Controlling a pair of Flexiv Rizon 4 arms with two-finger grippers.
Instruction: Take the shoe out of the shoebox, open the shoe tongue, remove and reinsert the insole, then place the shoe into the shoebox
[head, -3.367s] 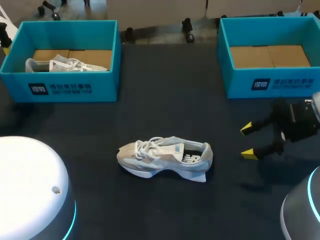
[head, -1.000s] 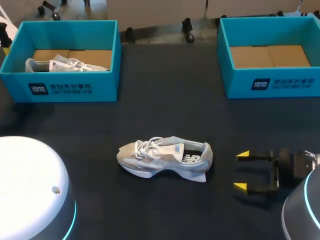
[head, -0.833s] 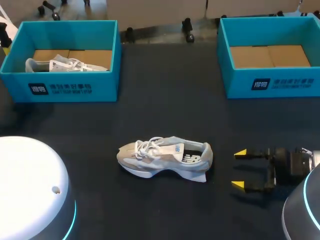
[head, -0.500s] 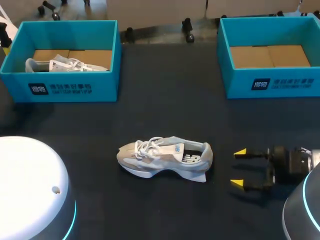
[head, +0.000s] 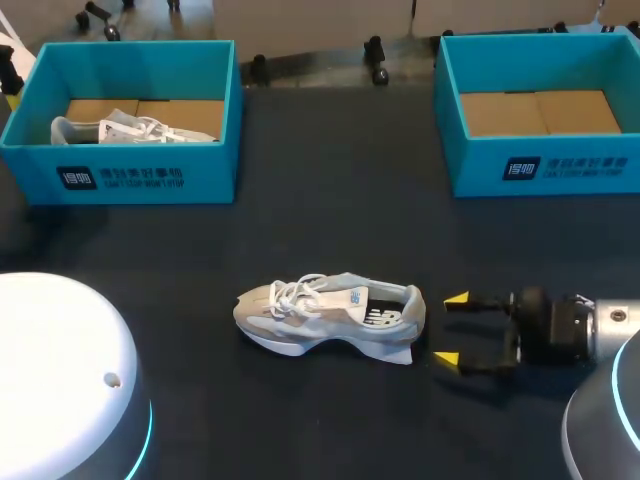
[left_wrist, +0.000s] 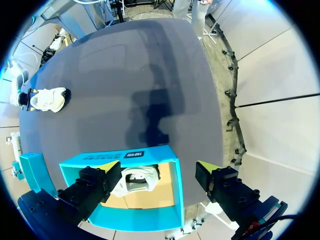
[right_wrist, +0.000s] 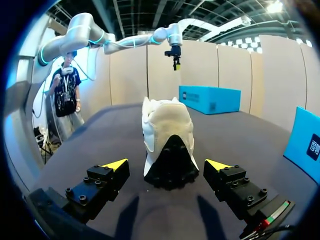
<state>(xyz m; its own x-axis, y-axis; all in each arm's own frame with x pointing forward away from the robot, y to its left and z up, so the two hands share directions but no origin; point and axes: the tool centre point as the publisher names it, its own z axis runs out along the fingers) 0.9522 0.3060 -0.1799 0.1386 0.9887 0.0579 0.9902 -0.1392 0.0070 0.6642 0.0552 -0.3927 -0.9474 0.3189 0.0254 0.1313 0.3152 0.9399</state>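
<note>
- Lying mid-frame on the dark tabletop (head: 330, 210): grey-and-white lace-up sneaker (head: 330, 315), long axis left-right, heel pointing right.
- Right gripper (head: 451, 328) spread wide and empty, just beside the heel; the nearer arm.

Dark table (head: 330, 180) — perhaps cloth-covered.

The right gripper (head: 451, 328) has black, blocky fingers (right_wrist: 97, 187) with small round screws and yellow wedge tips. The left gripper (left_wrist: 157, 166) looks the same. The left arm (head: 60, 370) is a white dome, edged with a cyan light ring.
</note>
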